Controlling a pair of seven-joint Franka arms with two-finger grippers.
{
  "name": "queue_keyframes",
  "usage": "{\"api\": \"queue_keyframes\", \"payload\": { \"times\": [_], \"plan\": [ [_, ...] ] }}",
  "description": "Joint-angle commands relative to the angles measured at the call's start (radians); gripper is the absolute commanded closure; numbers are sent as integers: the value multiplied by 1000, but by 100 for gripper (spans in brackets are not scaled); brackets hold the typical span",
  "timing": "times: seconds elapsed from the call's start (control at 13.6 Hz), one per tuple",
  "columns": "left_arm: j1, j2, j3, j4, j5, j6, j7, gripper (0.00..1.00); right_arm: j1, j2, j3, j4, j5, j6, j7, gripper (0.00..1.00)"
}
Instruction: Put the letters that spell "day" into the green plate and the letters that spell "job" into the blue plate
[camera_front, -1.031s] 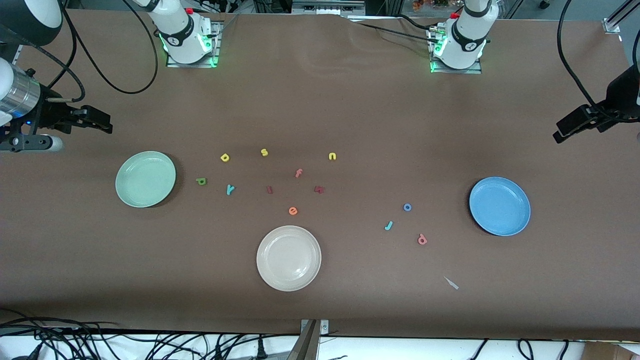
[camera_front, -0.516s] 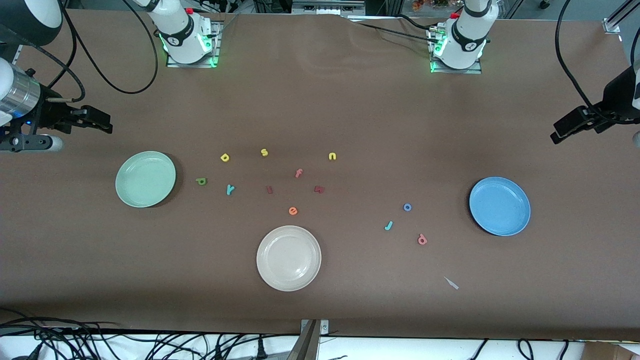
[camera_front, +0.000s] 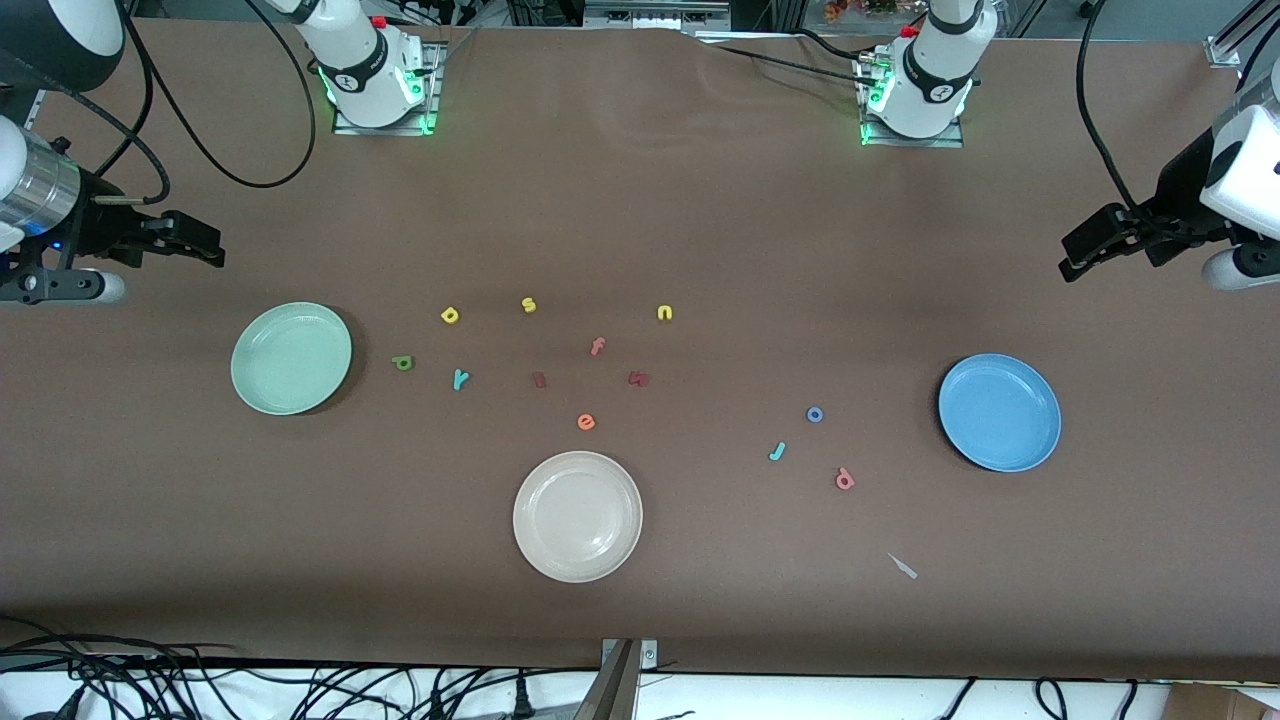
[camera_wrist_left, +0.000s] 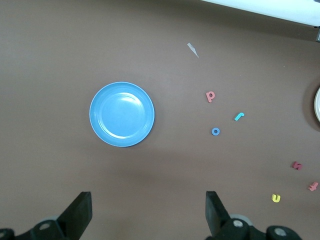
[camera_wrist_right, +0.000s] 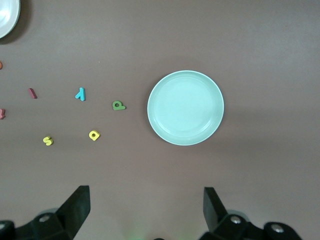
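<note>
The round shallow mint-green plate lies bare toward the right arm's end of the brown table, with the tiny foam olive d, yellow a and teal y scattered just beside it. The round sky-blue plate lies bare toward the left arm's end, the blue ring o, teal j and salmon b near it. The right gripper hangs over that table's edge by the green plate and the left gripper over the edge by the blue plate, both with fingers spread and grasping nothing.

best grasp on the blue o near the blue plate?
Come straight down on the blue o with the left gripper, which is open and nearest. It lies flat on the table, so probably pinch across the ring's outer edge; being round, any angle works. The teal j lies apart, leaving room.
</note>
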Motion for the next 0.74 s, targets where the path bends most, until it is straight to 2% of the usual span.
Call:
{"api": "queue_keyframes", "payload": {
  "times": [0.0, 0.29, 0.66],
  "plan": [
    [8, -2, -3, 15, -6, -8, 10, 0, -7, 2, 3, 13, 1, -18, -6, 0],
    [-8, 40, -6, 15, 60, -4, 11, 0, -8, 2, 3, 13, 1, -18, -9, 0],
    [-6, 89, -56, -3, 85, -61, 5, 0, -8, 2, 3, 13, 1, -18, -9, 0]
  ]
}}
